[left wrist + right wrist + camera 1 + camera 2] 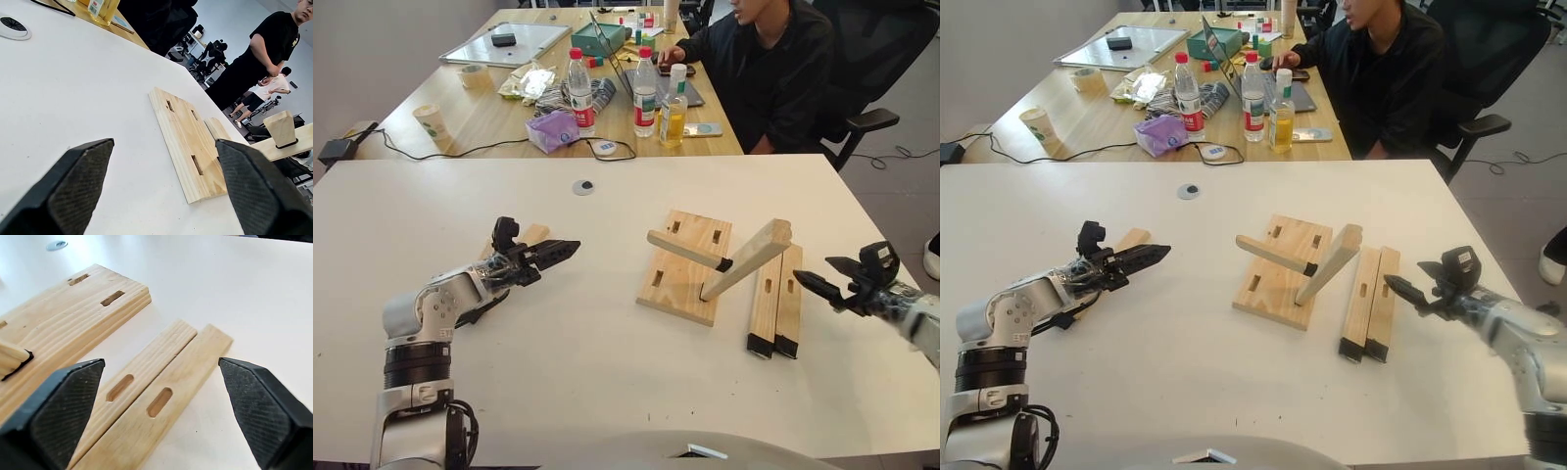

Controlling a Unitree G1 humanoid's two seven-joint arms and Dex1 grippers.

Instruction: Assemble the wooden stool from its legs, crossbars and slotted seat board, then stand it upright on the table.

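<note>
The slotted seat board [677, 279] lies flat in the middle of the white table. One leg [749, 257] leans up from it, and a bar [680, 248] with a black tip meets that leg partway up. Two slotted legs [778, 299] lie side by side just right of the board, also close in the right wrist view [161, 382]. A short wooden piece [534, 234] lies by my left arm. My left gripper [558, 257] hovers open, left of the board [186, 137], holding nothing. My right gripper [813, 269] is open just right of the two legs, empty [161, 361].
A small grey round disc [582, 186] sits on the table behind the board. A second table [489, 113] beyond holds bottles, a cup, cables and clutter, with a seated person at it. Bare table surface lies in front of the parts.
</note>
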